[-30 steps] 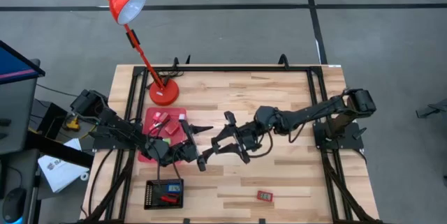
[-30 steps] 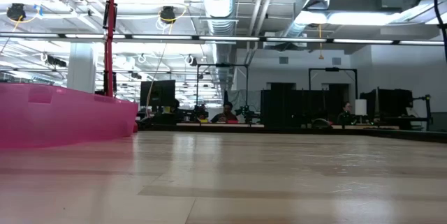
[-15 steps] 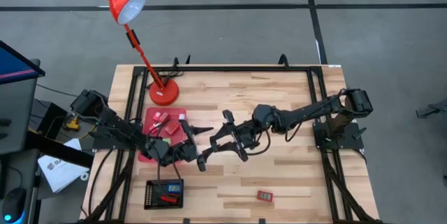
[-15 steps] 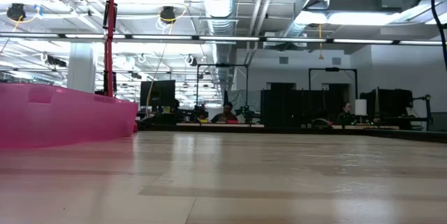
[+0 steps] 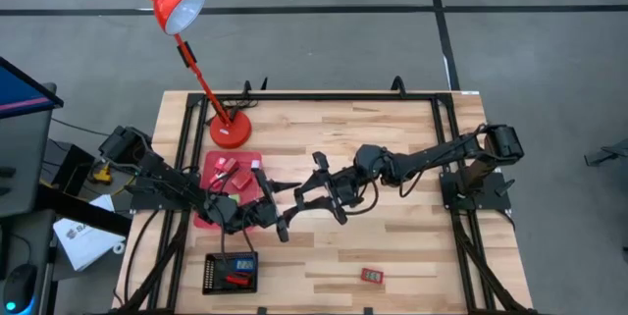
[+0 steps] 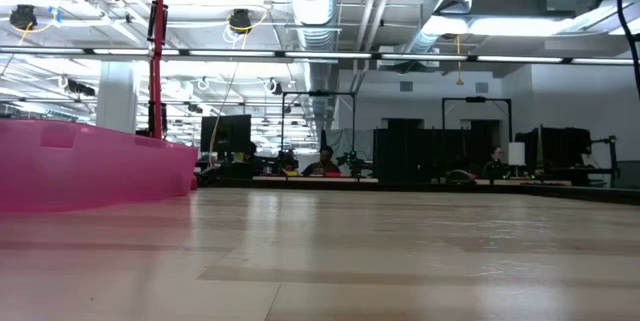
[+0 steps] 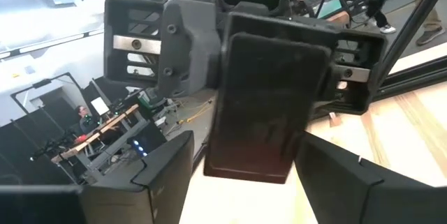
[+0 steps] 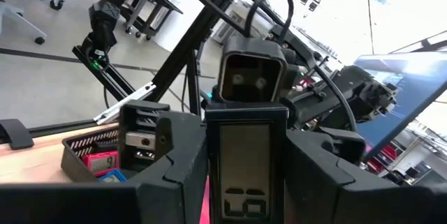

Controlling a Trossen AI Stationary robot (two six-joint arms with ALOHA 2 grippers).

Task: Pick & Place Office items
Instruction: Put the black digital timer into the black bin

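Above the middle of the table my two grippers meet tip to tip. My right gripper (image 5: 306, 195) is shut on a flat black device (image 8: 244, 161) with a pale screen. The same device (image 7: 265, 112) reaches between the fingers of my left gripper (image 5: 287, 207), which stand open on either side of its free end. I cannot tell whether they touch it. Small red office items lie in the pink tray (image 5: 208, 219), and others in the black tray (image 5: 210, 274). One red item (image 5: 371, 276) lies on the bare wood near the front edge. My right gripper pinches the device's two long edges (image 8: 209, 155) between its two fingers, with the screen facing its wrist camera. The fingers come level from the table's right side and lie along the device. The device is lifted clear of the table and sticks out toward my left gripper.
A red desk lamp (image 5: 231, 131) stands at the far left of the table, its arm leaning left beyond the table's far edge. The pink tray's wall (image 6: 90, 166) fills the left of the low view. Bare wood (image 5: 412, 246) lies at the right and front.
My right gripper has edged toward the table's left with the device, bringing its free end between my left gripper's fingers. The device stays clear of the table.
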